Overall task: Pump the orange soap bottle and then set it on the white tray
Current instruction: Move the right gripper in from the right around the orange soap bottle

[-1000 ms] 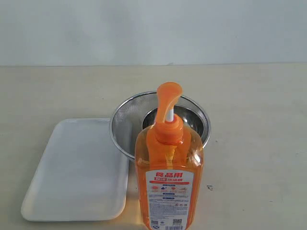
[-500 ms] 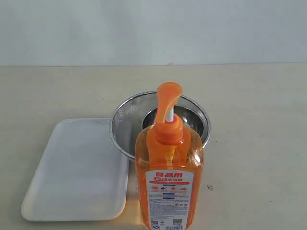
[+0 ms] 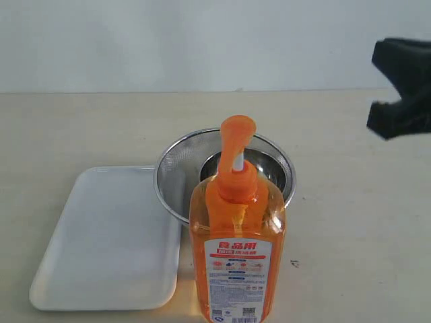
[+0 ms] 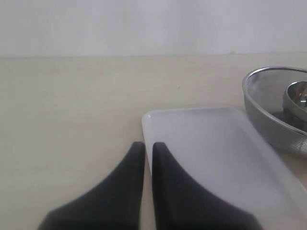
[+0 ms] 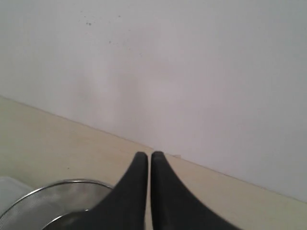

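The orange soap bottle stands upright at the near edge of the table, its orange pump head raised on the white stem. The white tray lies flat to its left, with nothing on it. My right gripper hangs in the air at the far right, well away from the bottle. In the right wrist view that gripper is shut and holds nothing. My left gripper is shut too, hovering short of the tray, on its near side; the exterior view does not show it.
A round steel mesh bowl with a smaller steel bowl inside it stands right behind the bottle, touching the tray's corner. It shows in the left wrist view as the mesh bowl and in the right wrist view as the bowl.
My right gripper has come into the exterior view at the upper right. The bottle, the tray and the bowls have not moved.
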### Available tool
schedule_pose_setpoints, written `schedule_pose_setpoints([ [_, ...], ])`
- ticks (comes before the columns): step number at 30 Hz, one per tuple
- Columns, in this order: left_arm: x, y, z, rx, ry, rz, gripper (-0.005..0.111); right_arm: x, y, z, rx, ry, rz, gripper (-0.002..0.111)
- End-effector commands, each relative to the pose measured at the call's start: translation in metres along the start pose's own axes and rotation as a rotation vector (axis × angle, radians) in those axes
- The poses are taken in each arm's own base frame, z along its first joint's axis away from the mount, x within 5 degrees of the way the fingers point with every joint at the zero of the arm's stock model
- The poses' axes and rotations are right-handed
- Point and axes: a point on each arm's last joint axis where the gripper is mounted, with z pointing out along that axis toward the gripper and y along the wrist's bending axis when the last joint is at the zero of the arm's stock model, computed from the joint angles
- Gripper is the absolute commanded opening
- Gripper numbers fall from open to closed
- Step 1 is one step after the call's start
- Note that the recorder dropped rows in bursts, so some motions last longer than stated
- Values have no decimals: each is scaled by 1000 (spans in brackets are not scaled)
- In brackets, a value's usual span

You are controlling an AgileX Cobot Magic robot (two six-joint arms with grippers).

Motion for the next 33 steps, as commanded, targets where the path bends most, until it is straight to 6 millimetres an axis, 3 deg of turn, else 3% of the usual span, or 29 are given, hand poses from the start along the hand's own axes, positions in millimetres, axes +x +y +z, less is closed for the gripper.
schedule_pose_setpoints([
  [1, 0, 0, 0, 8, -4, 8, 5, 8, 29, -18, -278, -212, -113, 0],
  [11, 0, 0, 0, 8, -4, 8, 5, 41, 41, -35, -396, -150, 24, 0],
  [22, 0, 0, 0, 8, -4, 8, 5, 53, 56, -43, -574, -63, -98, 3],
  [25, 0, 0, 0, 8, -4, 8, 5, 54, 56, -42, -565, -48, -103, 18],
  [29, 0, 0, 0, 8, -4, 8, 5, 56, 54, -41, -543, -21, -110, 51],
  [33, 0, 0, 0, 8, -4, 8, 5, 59, 52, -40, -519, 9, -116, 70],
])
